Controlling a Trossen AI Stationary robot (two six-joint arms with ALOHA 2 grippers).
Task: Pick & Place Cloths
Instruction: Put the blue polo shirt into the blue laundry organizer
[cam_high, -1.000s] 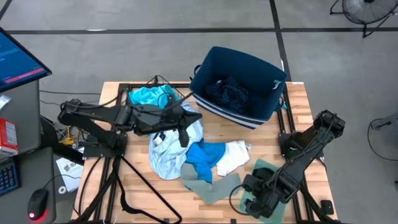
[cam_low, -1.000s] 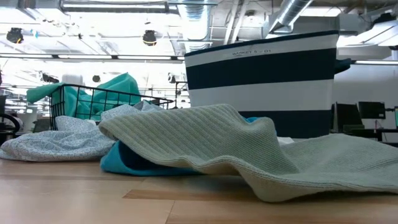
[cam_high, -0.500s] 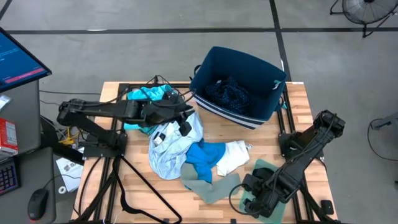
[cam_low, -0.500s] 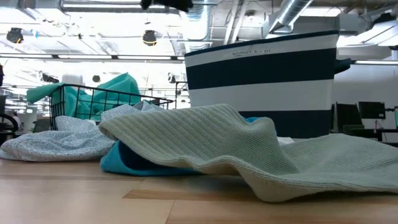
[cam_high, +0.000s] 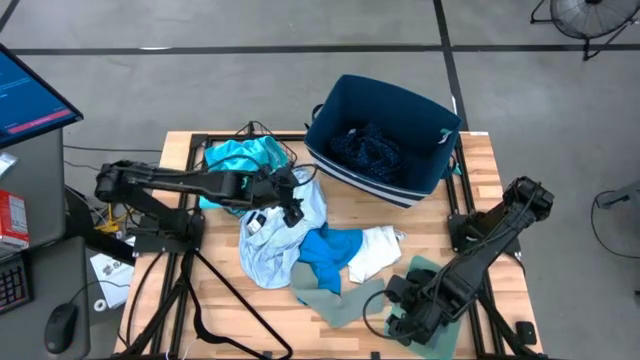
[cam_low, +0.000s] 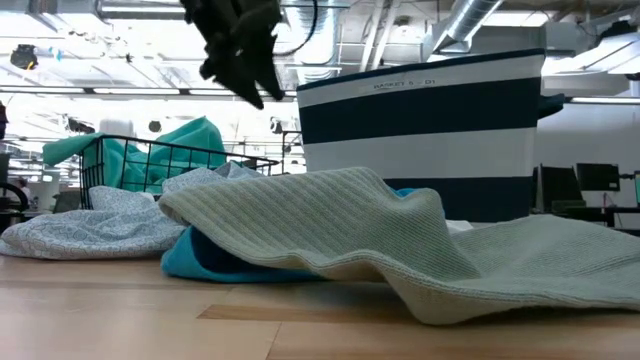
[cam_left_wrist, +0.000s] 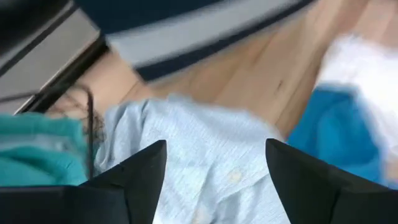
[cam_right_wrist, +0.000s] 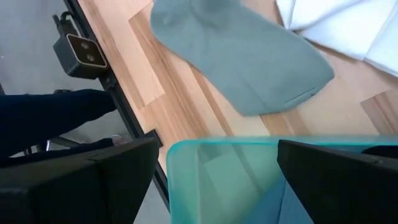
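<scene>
So my left gripper (cam_high: 291, 207) is hanging over the top edge of the pale blue-white shirt (cam_high: 268, 240), fingers partly open with nothing between them. Through the left wrist view I'm looking at a slant down at that shirt (cam_left_wrist: 205, 168) with the bright turquoise cloth (cam_left_wrist: 339, 134) off to one side.

My worry is mostly about what comes up with it. That shirt is rumpled and lies touching the turquoise cloth (cam_high: 328, 256), which in turn tucks under the grey knit (cam_high: 338, 298) and runs up against the white piece (cam_high: 375, 250). If I bite too deep or too close to the overlap, I'd guess I drag two pieces at once and dump a mess short of the navy bin (cam_high: 385, 140). Pinch too shallow and the thin fabric probably slips out halfway.

Also, there's a wire basket (cam_low: 165, 160) with a teal garment (cam_high: 238, 157) just beside my arm, and cables near it. Swinging sideways could snag those.

One dark patterned cloth (cam_high: 367, 148) is already in the bin. My right gripper (cam_high: 408, 318) is parked at the near edge over the green tray (cam_right_wrist: 249, 180), fingers apart too, well apart from all this.
</scene>
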